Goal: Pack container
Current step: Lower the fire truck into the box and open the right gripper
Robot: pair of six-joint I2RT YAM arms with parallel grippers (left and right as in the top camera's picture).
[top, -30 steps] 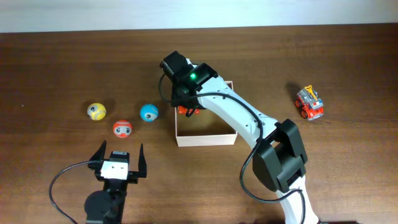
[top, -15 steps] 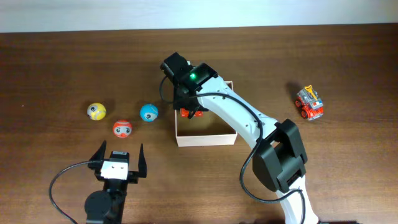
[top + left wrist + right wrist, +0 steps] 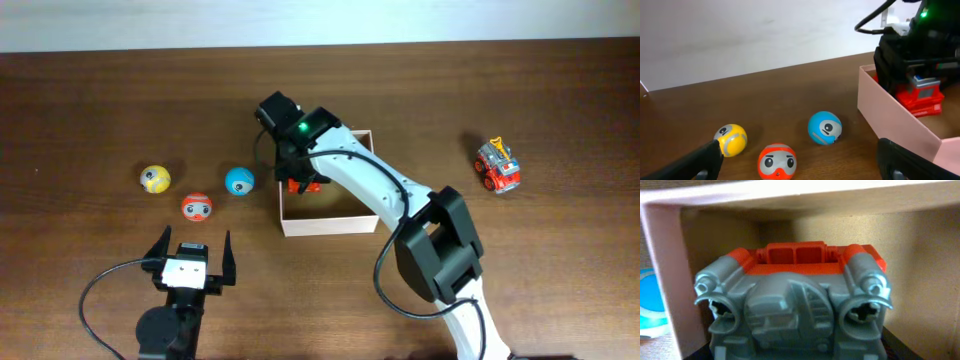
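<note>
The container (image 3: 330,224) is a small white-walled box, tan inside, at the table's middle. My right gripper (image 3: 302,170) is inside its far left corner, shut on a red and grey toy truck (image 3: 303,185). The right wrist view shows that truck (image 3: 795,305) from above, close to the container's left wall (image 3: 662,265). A second red toy truck (image 3: 498,166) stands far right on the table. The yellow ball (image 3: 154,179), red ball (image 3: 197,207) and blue ball (image 3: 239,181) lie left of the container. My left gripper (image 3: 190,256) is open and empty, near the front edge.
In the left wrist view the yellow ball (image 3: 730,139), red ball (image 3: 777,161) and blue ball (image 3: 824,127) lie just ahead of my open left gripper (image 3: 799,146). The container (image 3: 890,117) is at the right. The wall runs behind the table.
My right gripper has shifted slightly lower with the red truck, into the container's left corner. The left arm, the balls and the far truck have not moved.
</note>
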